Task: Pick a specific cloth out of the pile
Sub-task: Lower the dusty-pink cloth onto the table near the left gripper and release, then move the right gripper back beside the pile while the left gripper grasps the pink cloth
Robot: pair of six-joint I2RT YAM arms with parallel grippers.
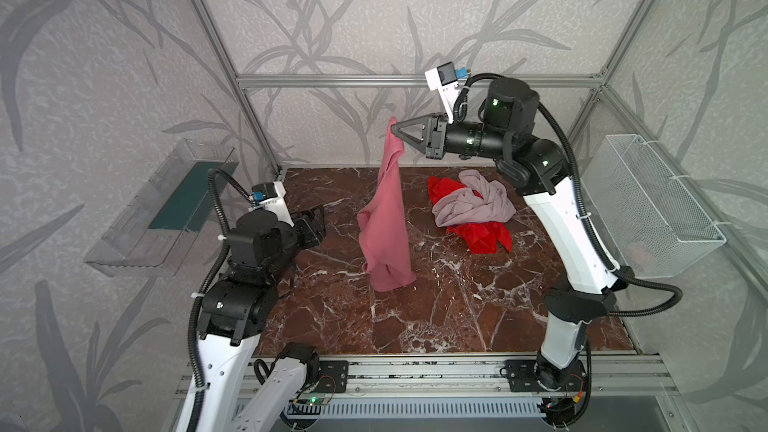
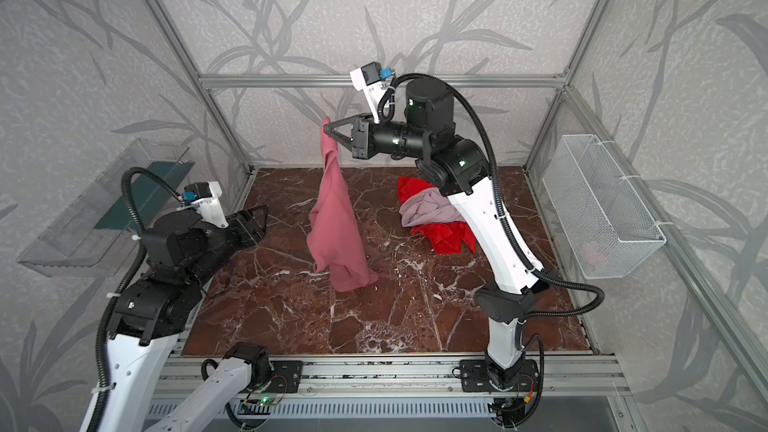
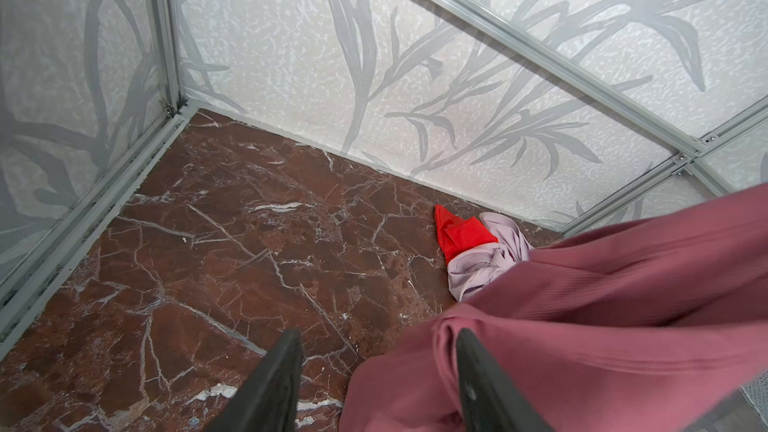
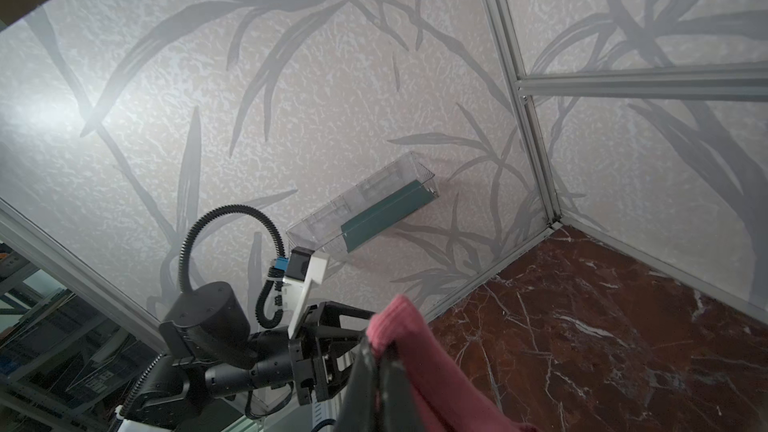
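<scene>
1. The marble table (image 1: 457, 317) is taken as landmark; the cloth (image 1: 386, 218) is hung above its middle, probably to clear it of the pile (image 1: 471, 209), which lies well apart toward the back.
2. The cloth's top corner is pinched by the closed right gripper (image 1: 395, 125).
3. The left gripper (image 3: 376, 371) is held half open just beside the cloth's lower folds, gripping nothing.
4. Nothing is seen in the way.
</scene>
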